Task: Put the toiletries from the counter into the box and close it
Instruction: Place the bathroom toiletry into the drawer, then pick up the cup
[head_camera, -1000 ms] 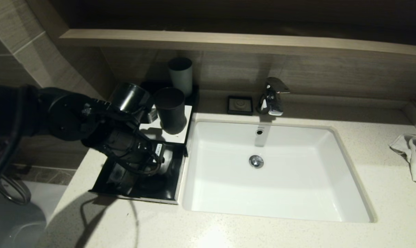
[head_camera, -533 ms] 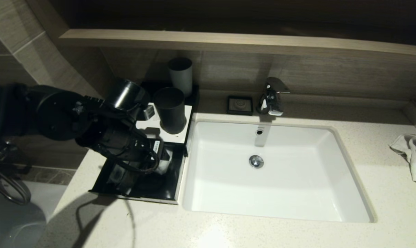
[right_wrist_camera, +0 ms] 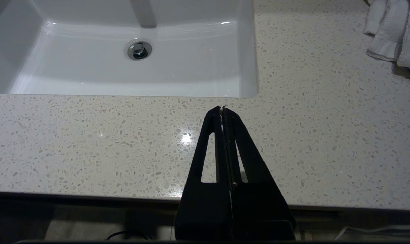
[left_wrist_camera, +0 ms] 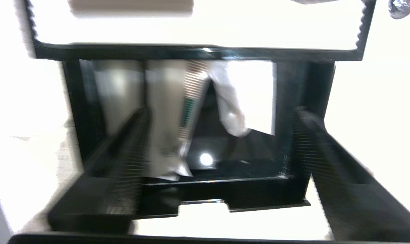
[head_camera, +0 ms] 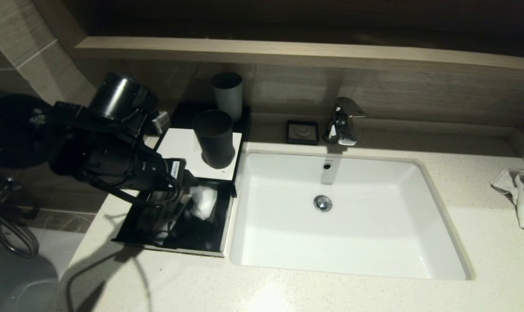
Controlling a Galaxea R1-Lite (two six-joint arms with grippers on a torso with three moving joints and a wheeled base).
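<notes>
Head view: my left gripper [head_camera: 188, 182] hangs over the box's [head_camera: 200, 152] pulled-out drawer [head_camera: 209, 236], left of the sink [head_camera: 348, 216].

Left wrist view: fingers [left_wrist_camera: 130, 152] spread and empty; all three packets [left_wrist_camera: 164, 115] lie inside, long axes along the slide direction. I judge closing needs a push on the notched front [left_wrist_camera: 205, 203].

Right wrist view: right gripper [right_wrist_camera: 222, 112] pressed closed, parked farther off, at the counter's [right_wrist_camera: 89, 135] near edge.

Left tool [left_wrist_camera: 218, 142] spread wide, empty; right tool [right_wrist_camera: 222, 110] parked, pressed together.
</notes>
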